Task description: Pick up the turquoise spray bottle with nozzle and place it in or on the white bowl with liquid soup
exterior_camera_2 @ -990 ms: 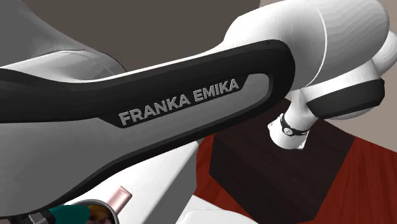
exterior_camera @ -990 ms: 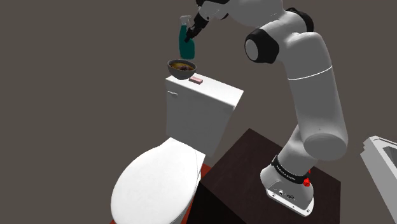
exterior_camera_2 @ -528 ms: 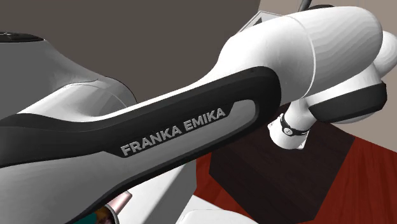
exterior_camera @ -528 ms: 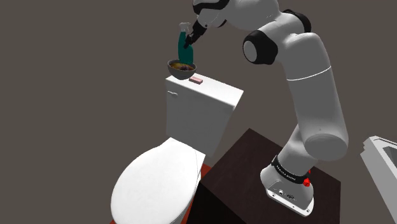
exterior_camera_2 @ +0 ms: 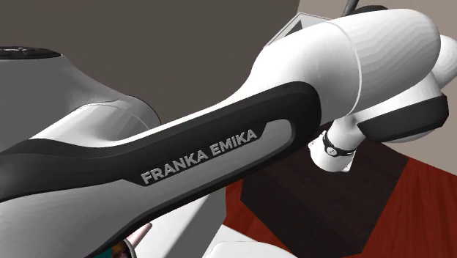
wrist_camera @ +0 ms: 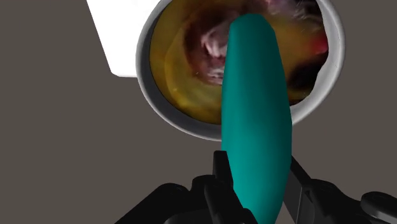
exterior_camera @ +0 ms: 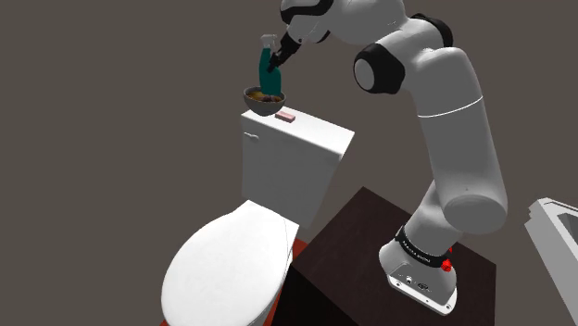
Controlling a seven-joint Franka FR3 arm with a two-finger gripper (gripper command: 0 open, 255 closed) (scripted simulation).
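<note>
Bowl (exterior_camera: pixel 264 98): sits on the toilet tank (exterior_camera: pixel 296 144), straight beyond the fingertips. It has a pale rim and yellow-brown soup with dark and pink bits.
Spray bottle (wrist_camera: pixel 254 108): smooth turquoise body with rounded sides. The shoulder view shows a pale nozzle head on top and the bottle nearly upright.
Gripper (wrist_camera: pixel 257 183): both black fingers are clamped on the bottle's upper sides. The body runs out from them over the soup, base about at rim level; contact with the soup cannot be told.
Pink bar (exterior_camera: pixel 287 117): on the tank, below the gripper.
Versus 1.0 s ago: bottle and gripper are lower and more squarely over the bowl. Versus 0.5 s ago: hardly any change.
</note>
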